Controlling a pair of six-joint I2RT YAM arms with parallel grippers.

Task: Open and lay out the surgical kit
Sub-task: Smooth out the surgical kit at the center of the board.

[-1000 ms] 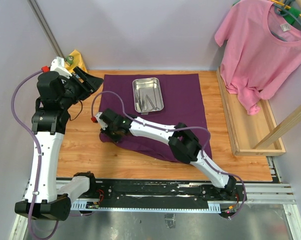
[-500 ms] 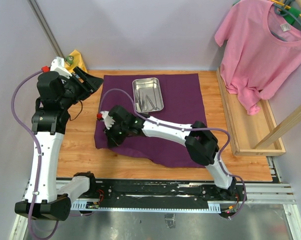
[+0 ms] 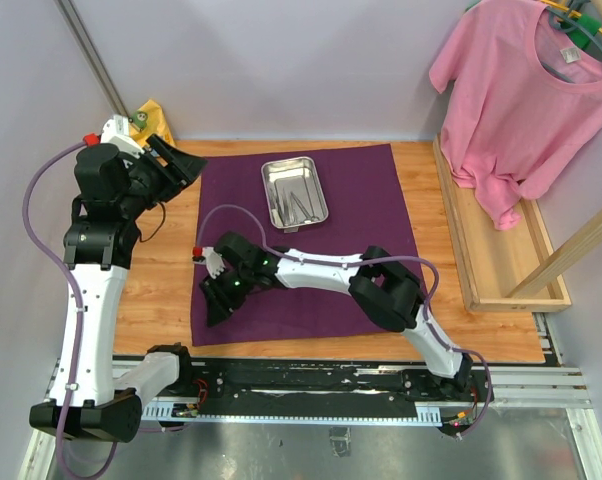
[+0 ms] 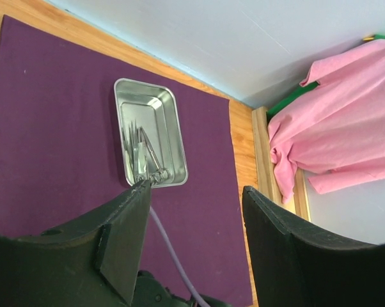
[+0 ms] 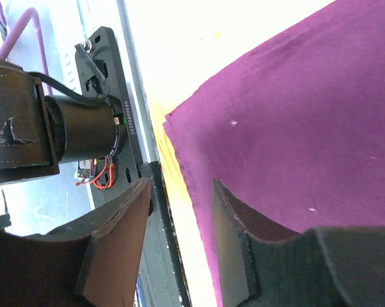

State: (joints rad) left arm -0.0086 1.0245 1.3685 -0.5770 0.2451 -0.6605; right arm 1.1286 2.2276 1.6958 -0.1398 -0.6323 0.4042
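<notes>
Since a sec ago the purple cloth (image 3: pixel 351 200) has had its near-left corner drawn out flat toward the near edge of the table (image 3: pixel 161 300). Steel tray (image 3: pixel 296 192) sits on the cloth's far-middle part. Right gripper (image 3: pixel 217 303) is at that near-left corner, jaws now parted w/ nothing between. Left gripper (image 3: pixel 181 160) hangs raised by the far-left corner, jaws apart, empty. Forceps & scissors (image 3: pixel 293 207) lie inside the tray.

- Top view: fixed high above and behind the arm bases, looking steeply down on the whole counter (image 3: pixel 159 300).
- Left wrist view: raised, looking past the left claw (image 4: pixel 194 188) across the purple cloth (image 4: pixel 52 128) toward the back wall.
- Right wrist view: close over the cloth's near corner, facing the counter's front edge.
- All three share the cloth.
</notes>
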